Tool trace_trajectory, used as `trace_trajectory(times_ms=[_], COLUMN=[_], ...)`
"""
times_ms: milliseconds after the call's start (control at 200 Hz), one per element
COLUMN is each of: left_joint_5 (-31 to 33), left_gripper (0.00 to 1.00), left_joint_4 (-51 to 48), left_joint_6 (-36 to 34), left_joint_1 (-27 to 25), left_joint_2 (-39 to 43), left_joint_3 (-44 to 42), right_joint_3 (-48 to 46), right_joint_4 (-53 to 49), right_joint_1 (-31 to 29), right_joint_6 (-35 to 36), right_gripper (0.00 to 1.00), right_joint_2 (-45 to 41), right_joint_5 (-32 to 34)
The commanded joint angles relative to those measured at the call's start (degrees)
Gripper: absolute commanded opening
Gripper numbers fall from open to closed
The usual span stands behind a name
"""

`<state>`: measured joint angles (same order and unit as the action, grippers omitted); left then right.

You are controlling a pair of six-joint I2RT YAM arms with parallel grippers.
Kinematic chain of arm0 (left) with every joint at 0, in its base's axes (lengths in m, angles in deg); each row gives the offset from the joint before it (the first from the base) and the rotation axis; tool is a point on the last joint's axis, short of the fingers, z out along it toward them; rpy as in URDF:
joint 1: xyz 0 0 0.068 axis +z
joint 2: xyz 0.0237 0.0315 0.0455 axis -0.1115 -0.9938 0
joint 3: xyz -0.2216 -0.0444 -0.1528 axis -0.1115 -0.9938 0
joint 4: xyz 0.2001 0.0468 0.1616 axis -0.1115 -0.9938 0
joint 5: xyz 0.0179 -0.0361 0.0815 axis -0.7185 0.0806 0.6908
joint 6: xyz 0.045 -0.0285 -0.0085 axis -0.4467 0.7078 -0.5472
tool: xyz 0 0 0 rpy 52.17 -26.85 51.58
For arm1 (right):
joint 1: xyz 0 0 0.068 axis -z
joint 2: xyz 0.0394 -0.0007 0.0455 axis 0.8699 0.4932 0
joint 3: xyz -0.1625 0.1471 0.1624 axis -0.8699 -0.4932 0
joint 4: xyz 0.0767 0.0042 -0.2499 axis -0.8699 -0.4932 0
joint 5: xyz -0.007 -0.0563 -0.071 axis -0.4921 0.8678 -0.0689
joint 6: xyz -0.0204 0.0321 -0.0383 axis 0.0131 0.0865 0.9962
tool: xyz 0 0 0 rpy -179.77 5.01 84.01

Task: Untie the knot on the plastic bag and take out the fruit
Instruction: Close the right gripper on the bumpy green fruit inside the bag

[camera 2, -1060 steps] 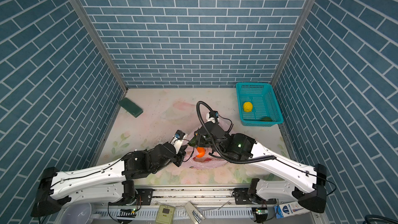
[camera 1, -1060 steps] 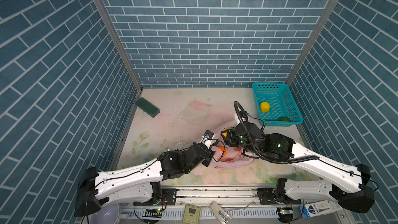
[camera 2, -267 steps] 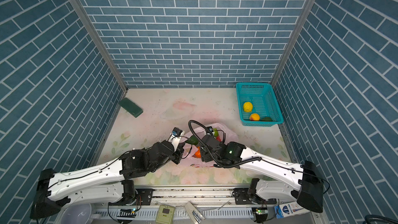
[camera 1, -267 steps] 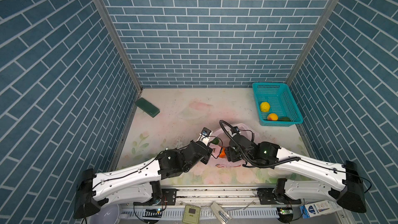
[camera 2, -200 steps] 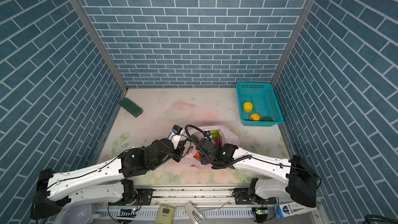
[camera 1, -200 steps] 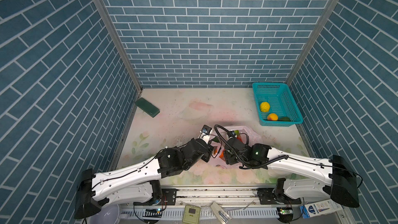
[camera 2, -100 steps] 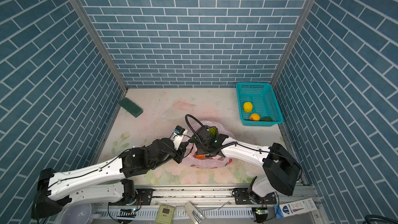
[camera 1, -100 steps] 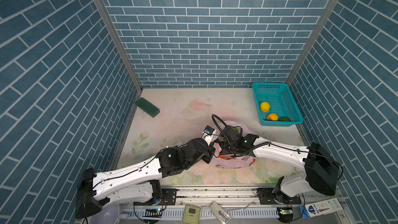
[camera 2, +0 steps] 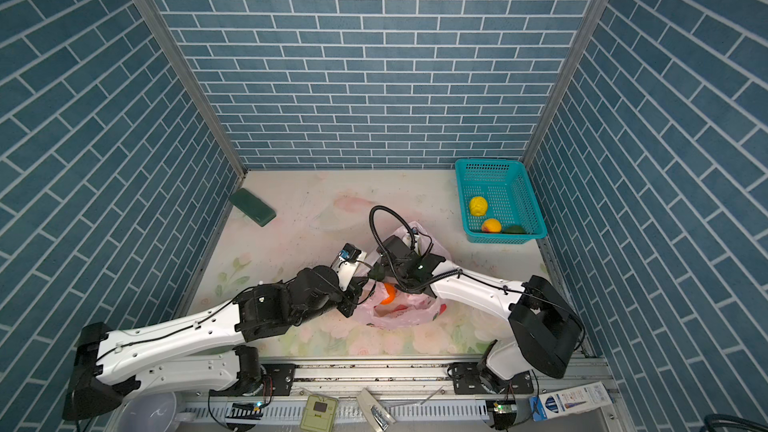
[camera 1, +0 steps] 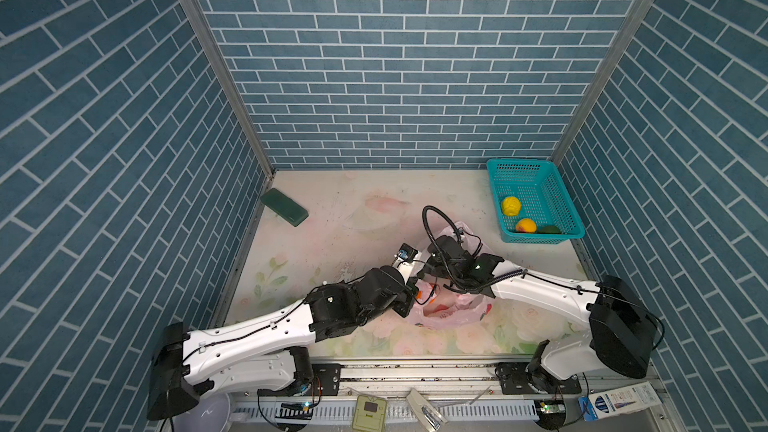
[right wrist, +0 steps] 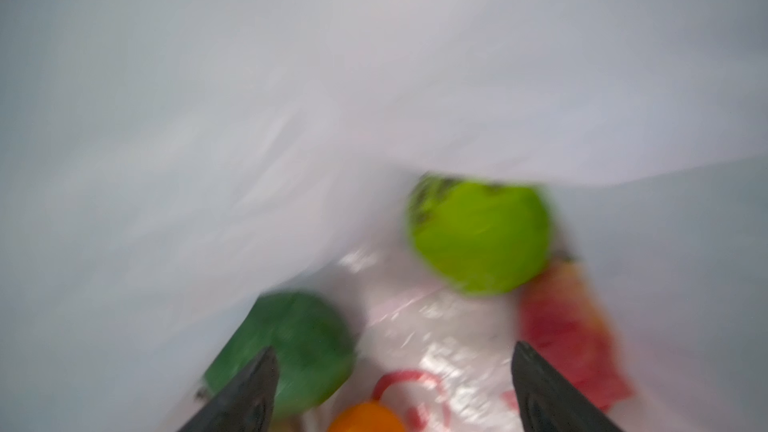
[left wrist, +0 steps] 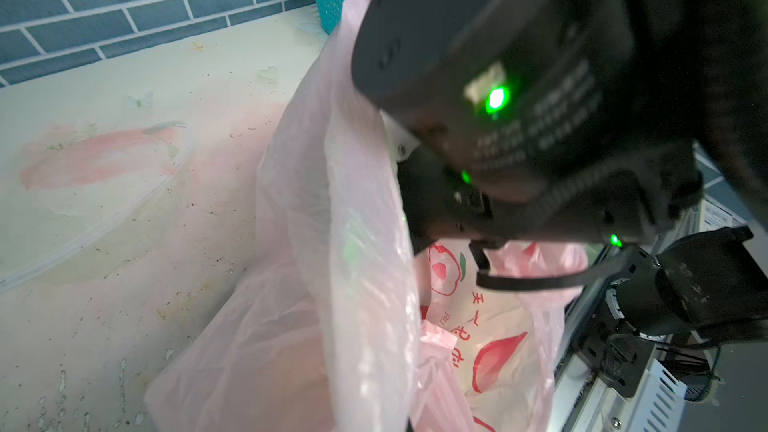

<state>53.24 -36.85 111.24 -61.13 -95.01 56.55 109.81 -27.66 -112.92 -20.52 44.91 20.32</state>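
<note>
On the floral tabletop (left wrist: pixel 124 201), the plastic bag (left wrist: pixel 353 284) bears illegible red characters (left wrist: pixel 459 357).

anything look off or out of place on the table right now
Nothing looks spilled or damaged. The one stray item is the dark green block, lying askew by the left wall, well away from the plastic bag and the basket. The table is speckled with dirt.

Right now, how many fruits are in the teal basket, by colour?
Yellow fruit: 1
Yellow-orange fruit: 1
Dark green fruit: 1
Total in the teal basket: 3
</note>
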Motion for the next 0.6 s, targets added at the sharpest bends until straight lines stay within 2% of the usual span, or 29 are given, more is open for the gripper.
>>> trace_trajectory(times_ms=[0, 290, 595], left_joint_5=[-2.4, -2.0, -1.0], left_gripper=[0.00, 0.00, 0.00], left_joint_4=[1.2, 3.5, 4.3], left_joint_6=[1.1, -1.3, -2.5], left_joint_1=[0.0, 0.0, 0.3], left_joint_2=[0.0, -3.9, -6.1], left_joint_3=[-1.3, 1.7, 2.9], right_joint_3=[-2.6, -2.2, 0.4], right_joint_4=[-2.8, 2.7, 5.1], right_joint_1=[1.8, 3.1, 4.3], right_joint_6=[-2.7, -1.0, 1.9], right_gripper=[0.87, 0.87, 0.90], right_joint_2=[-2.1, 1.7, 7.8], right_joint_5=[4.4, -0.1, 2.5])
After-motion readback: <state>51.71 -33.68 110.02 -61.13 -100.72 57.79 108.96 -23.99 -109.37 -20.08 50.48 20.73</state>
